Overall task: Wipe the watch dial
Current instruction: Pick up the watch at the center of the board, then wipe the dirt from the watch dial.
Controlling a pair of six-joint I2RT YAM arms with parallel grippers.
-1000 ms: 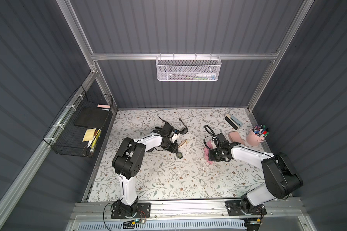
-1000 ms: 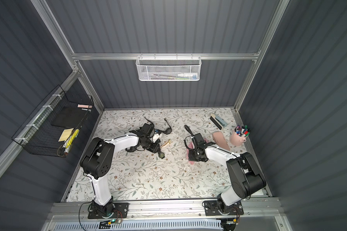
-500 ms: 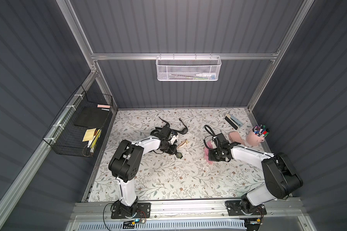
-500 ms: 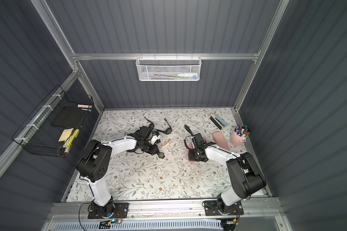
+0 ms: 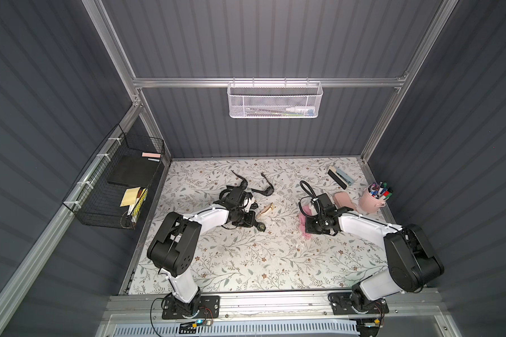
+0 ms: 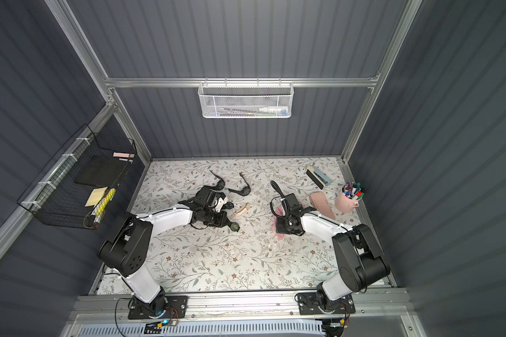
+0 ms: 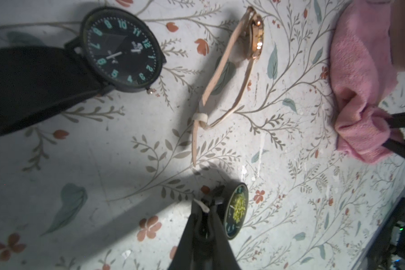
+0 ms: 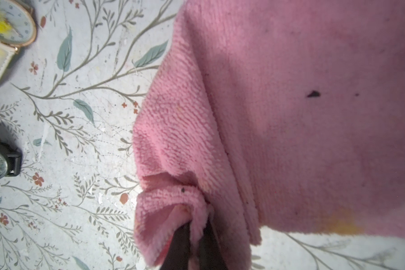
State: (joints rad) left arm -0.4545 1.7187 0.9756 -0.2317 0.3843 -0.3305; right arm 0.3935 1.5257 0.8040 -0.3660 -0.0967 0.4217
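A small black watch with yellow specks on its dial (image 7: 236,210) lies on the floral table, seen in both top views (image 5: 261,226) (image 6: 235,227). My left gripper (image 7: 207,205) is shut on the strap right beside the dial, low over the table (image 5: 254,224). A pink cloth (image 8: 267,105) lies bunched to the right (image 5: 303,223) (image 6: 277,229). My right gripper (image 8: 198,224) is shut on a fold at the cloth's edge. The cloth (image 7: 360,81) sits well apart from the dial.
A large black watch with teal numerals (image 7: 122,50) and a beige-strapped watch (image 7: 255,35) lie just behind the left gripper. Loose black straps (image 5: 268,189) lie further back. A pink pen cup (image 5: 373,198), pink case (image 5: 343,200) and stapler (image 5: 341,176) stand at the back right.
My left gripper has swung a little toward the front, still at the small watch, and its jaws have closed on the strap. The right arm and the cloth have not moved.
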